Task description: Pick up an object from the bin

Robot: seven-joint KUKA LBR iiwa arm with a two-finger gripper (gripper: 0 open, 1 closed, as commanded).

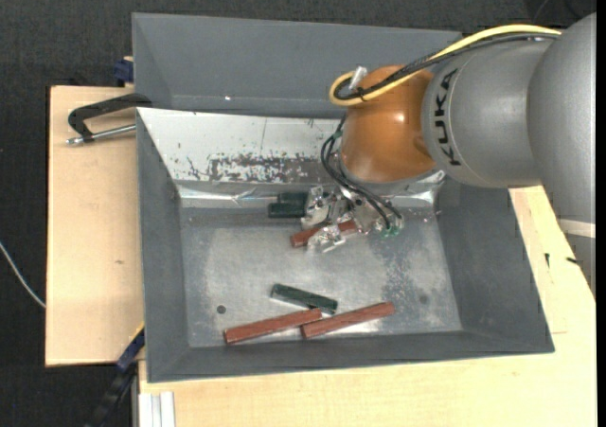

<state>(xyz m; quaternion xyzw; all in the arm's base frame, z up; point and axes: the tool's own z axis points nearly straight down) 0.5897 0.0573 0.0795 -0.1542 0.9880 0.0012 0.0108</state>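
Arm (511,103) over the grey bin (161,255); we see its gripper (331,229) near the back wall, closed on a short red-brown stick (301,239). We judge the grasp made; next, a straight lift clear of the dark block (284,209) beside.

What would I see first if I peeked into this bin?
The big grey arm with its orange wrist cover reaches in from the right over the back of the bin. By its tip lies a reddish-brown stick; two more brown sticks and a dark bar lie near the front wall.
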